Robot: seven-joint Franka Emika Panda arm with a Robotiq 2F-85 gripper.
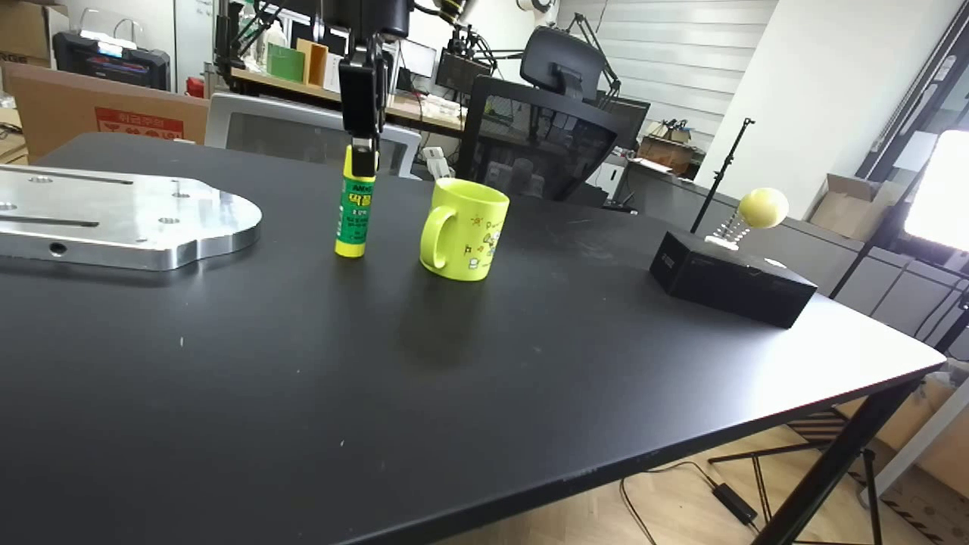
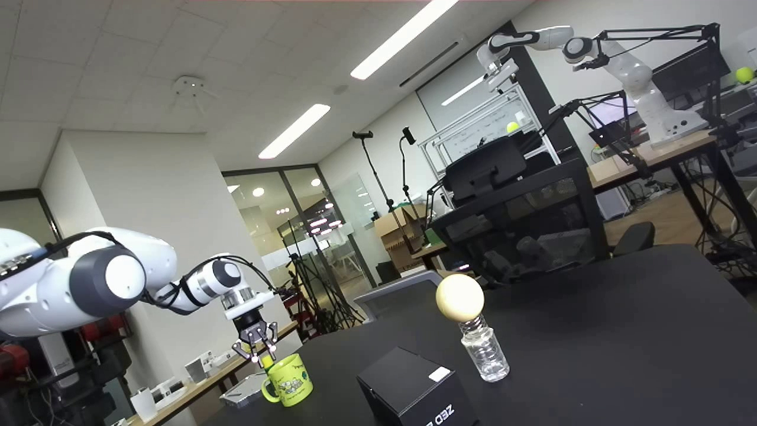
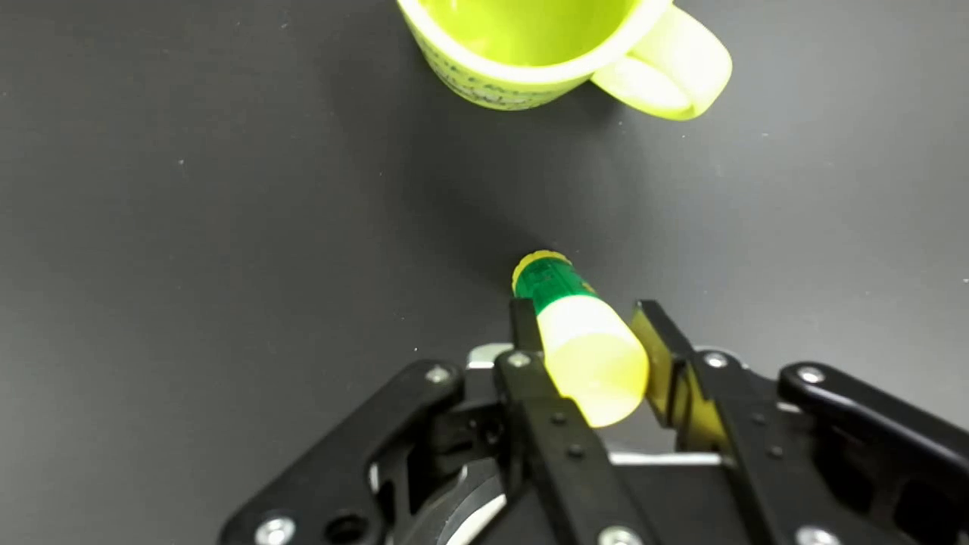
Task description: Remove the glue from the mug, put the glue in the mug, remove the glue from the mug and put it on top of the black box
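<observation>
Glue stick standing outside the mug, apparently on the counter (base contact uncertain); long axis vertical, in line with the downward-pointing end effector. Fingers flank its upper end, set at roughly its width; whether the pads press on it or leave a sliver of gap, these views don't settle. In an exterior view the mug stands just right of the glue, not touching, handle on its left side. Judgement: if insertion comes next, the glue must rise above the rim before travelling right. Materials: smooth plastic-looking tube, yellow ends, green label; round lime-green mug, glossy, small printed drawings; left, silver metal plate, machined, holes and slots; well to the right, matte black box, flat-topped; beside it, yellow ball on a clear holder.
</observation>
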